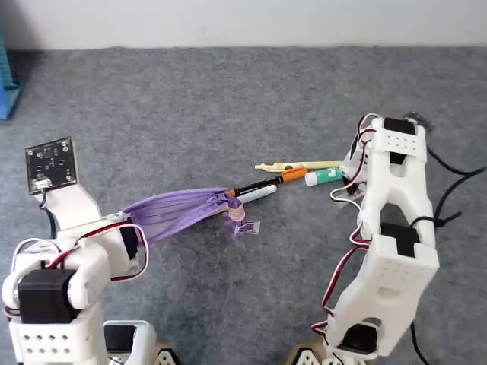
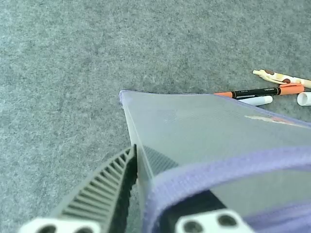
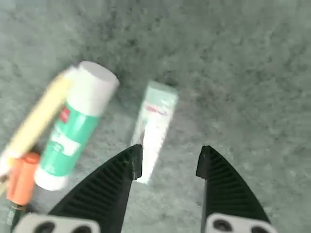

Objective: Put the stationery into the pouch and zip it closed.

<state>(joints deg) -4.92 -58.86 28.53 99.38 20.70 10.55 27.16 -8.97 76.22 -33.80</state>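
While the left pincer (image 2: 146,167) was closed on one end of the purple pouch (image 1: 179,211), the pouch extended from it across the grey surface (image 1: 213,106) toward the stationery. In the left wrist view, a ribbed finger (image 2: 104,191) pressed against one translucent side panel of the pouch, and the purple border strip ran over the opposite finger. At the pouch's far end, a zip pull (image 1: 242,219) with pink and clear tags lay on the surface just beside the zip. The black-and-orange pen (image 1: 270,183) and the white marker (image 1: 256,195) lay side by side with their near ends meeting that end of the pouch; whether either end was inside the opening could not be determined. The cream spotted pen (image 1: 298,165) lay just beyond them, farther from the arm bases. The green glue stick (image 1: 327,176) lay at the orange end of the black-and-orange pen, and in the right wrist view the cream spotted pen rested against it. The right pincer (image 3: 170,153) was spread open above the surface just beside the glue stick, holding nothing. A small white-and-green block (image 3: 154,127), possibly an eraser, lay flat on the surface ahead of the open jaws, its near end at one fingertip (image 3: 132,162); contact between them could not be confirmed. A blue object (image 1: 4,80) stood at the edge of the surface, well apart from the stationery.
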